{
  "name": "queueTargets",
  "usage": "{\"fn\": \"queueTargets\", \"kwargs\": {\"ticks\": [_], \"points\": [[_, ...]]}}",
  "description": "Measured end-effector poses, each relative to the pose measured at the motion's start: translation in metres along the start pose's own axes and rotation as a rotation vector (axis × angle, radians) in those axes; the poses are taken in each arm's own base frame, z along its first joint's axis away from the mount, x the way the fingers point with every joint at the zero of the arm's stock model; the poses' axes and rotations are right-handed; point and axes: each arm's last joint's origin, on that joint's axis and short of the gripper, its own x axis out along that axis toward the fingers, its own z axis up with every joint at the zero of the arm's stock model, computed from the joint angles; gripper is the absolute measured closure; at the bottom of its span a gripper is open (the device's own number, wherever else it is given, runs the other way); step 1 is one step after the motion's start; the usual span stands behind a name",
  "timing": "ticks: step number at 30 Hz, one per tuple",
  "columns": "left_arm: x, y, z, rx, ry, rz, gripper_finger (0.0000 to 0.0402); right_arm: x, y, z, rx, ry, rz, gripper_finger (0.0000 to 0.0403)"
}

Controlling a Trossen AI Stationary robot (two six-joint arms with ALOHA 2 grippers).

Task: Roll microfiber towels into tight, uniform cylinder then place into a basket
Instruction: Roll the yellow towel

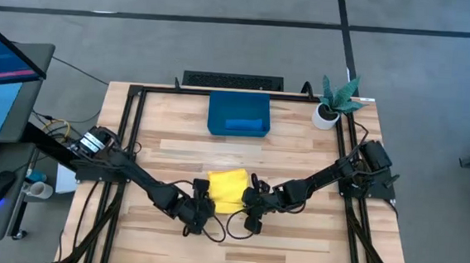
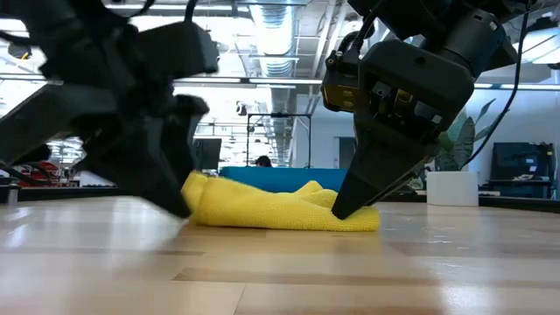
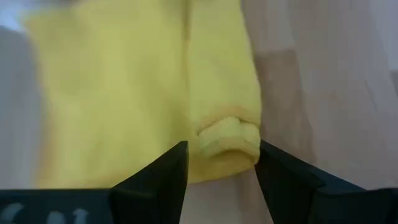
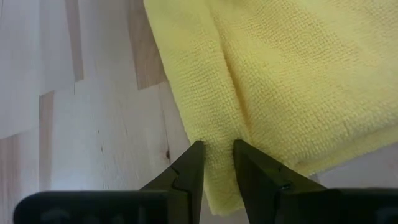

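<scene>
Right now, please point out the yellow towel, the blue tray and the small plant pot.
yellow towel (image 1: 228,188): high view, middle of the folded cloth.
blue tray (image 1: 218,114): high view, bare floor near its left wall.
plant pot (image 1: 326,116): high view, white side of the pot.

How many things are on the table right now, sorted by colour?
Yellow: 1, the towel, lying between the left gripper and the right gripper.
Blue: 2, the tray and the rolled towel in it.
White: 1, the plant pot.
Total: 4
</scene>
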Motion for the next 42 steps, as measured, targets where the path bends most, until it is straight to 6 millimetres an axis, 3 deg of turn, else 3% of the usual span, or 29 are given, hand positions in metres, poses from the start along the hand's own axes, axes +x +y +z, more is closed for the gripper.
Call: {"fn": "queueTargets", "kwargs": {"ticks": [7, 16, 25, 37, 42], "points": [[-0.018, -0.008, 0.019, 0.026, -0.035, 0.069, 0.0229, 0.000, 0.000, 0.000, 0.000, 0.000, 0.000, 0.0290], [-0.025, -0.023, 0.019, 0.102, -0.090, 0.063, 0.0229, 0.000, 0.000, 0.000, 0.000, 0.000, 0.000, 0.0290], [0.013, -0.035, 0.015, 0.243, -0.108, 0.071, 0.0228, 0.000, 0.000, 0.000, 0.000, 0.000, 0.000, 0.0290], [0.011, -0.032, 0.012, 0.210, -0.074, 0.122, 0.0228, 0.000, 0.000, 0.000, -0.001, 0.000, 0.000, 0.0290], [0.020, -0.021, 0.012, 0.122, -0.029, 0.051, 0.0229, 0.000, 0.000, 0.000, -0.001, 0.000, 0.000, 0.0290]]}}
